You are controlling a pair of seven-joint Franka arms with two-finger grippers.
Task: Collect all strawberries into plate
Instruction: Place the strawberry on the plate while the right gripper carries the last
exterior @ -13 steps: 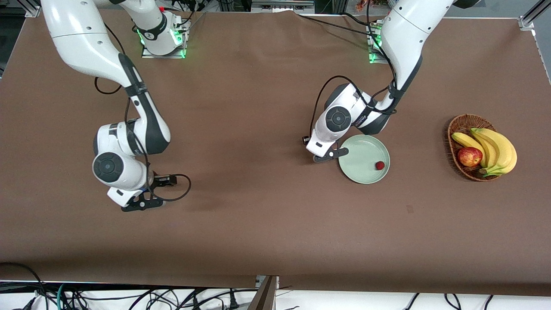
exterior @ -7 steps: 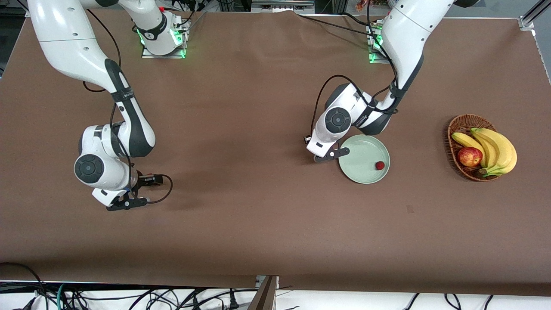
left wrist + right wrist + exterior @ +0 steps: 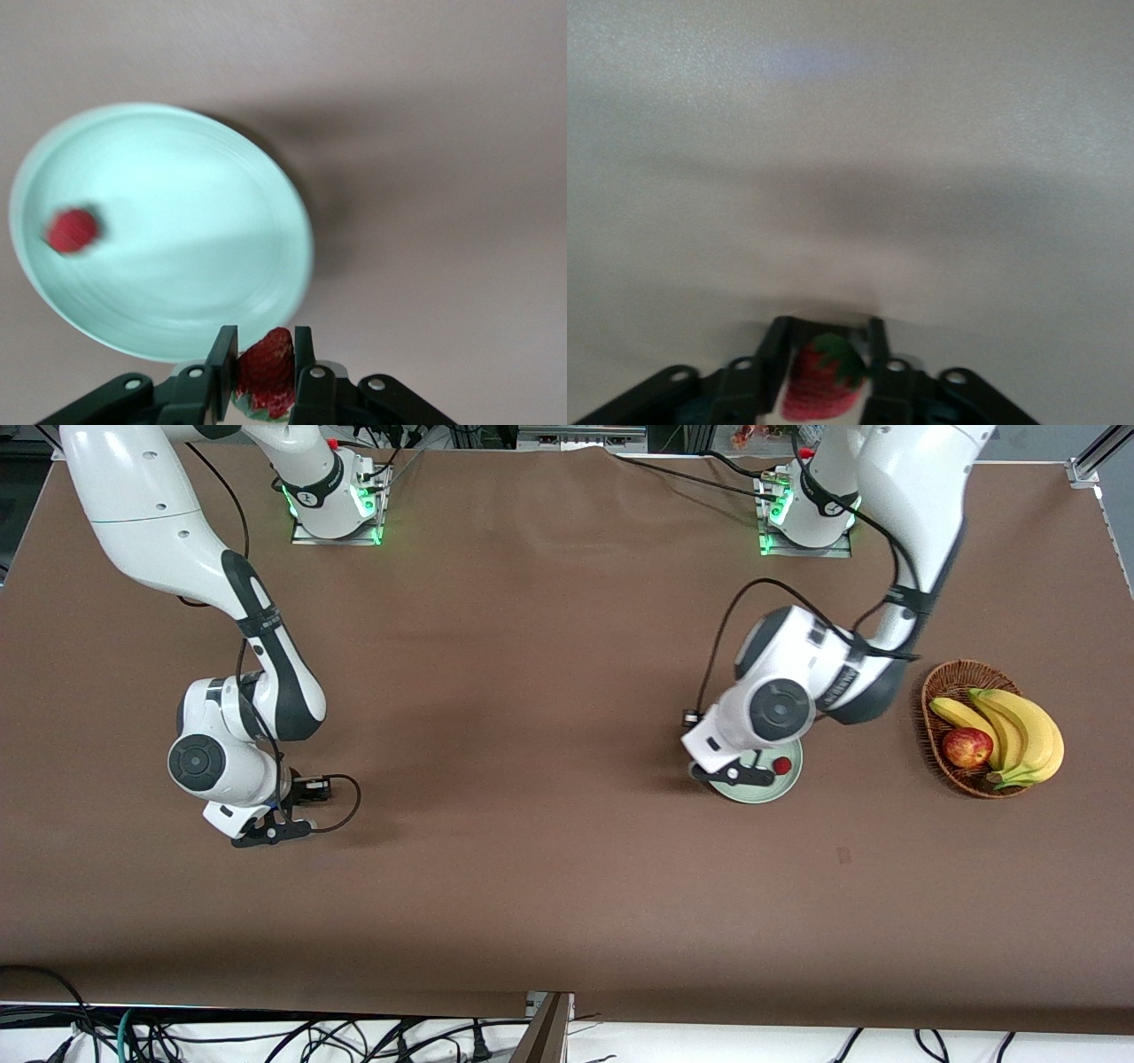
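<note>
Since a second ago the left arm has swung toward the basket end of the bench, so the left gripper (image 3: pixel 742 771) now hangs over the plate (image 3: pixel 775 790) instead of beside its rim. Its elbow is bent and the wrist points down. In the left wrist view its fingers (image 3: pixel 223 359) are pinched tight on a strawberry (image 3: pixel 266 372), tip up. Another strawberry (image 3: pixel 781 765) already sits in the plate, toward the basket side.

Right arm drifted toward its own end of the bench and came partway back; it's folded low with the right gripper (image 3: pixel 270 834) down near the bench surface, well apart from the plate. Its fingers (image 3: pixel 772 359) are closing on a third strawberry (image 3: pixel 824 382), green cap showing.

Wicker basket (image 3: pixel 948 682) with bananas (image 3: pixel 1019 731) and an apple (image 3: pixel 967 747) sits at the left arm's end of the bench.
</note>
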